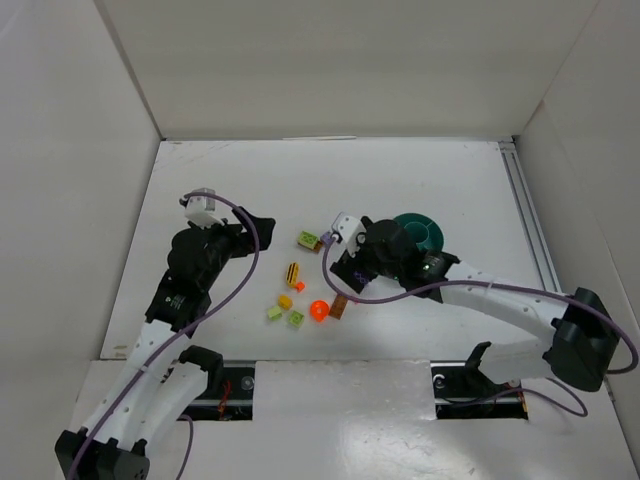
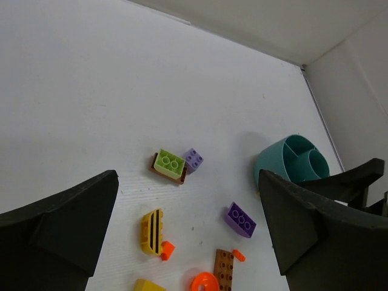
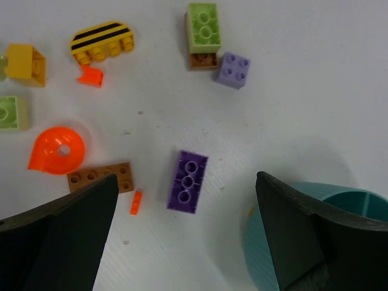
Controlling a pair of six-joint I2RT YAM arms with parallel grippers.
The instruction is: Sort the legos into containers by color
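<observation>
"Scanning the legos [image 1: 319,311], what did you find?"

"They lay loose on the table [image 1: 400,180], left of the teal bowl [image 2: 271,170]. My right gripper [image 3: 186,180] hung over the purple brick [image 2: 240,219], fingers spread wide and empty, arm reaching leftward. My left gripper [image 2: 188,176] hovered nearby, equally spread and holding nothing."

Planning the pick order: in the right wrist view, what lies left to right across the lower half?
round orange piece → small orange bit → dark purple brick → teal bowl
</observation>
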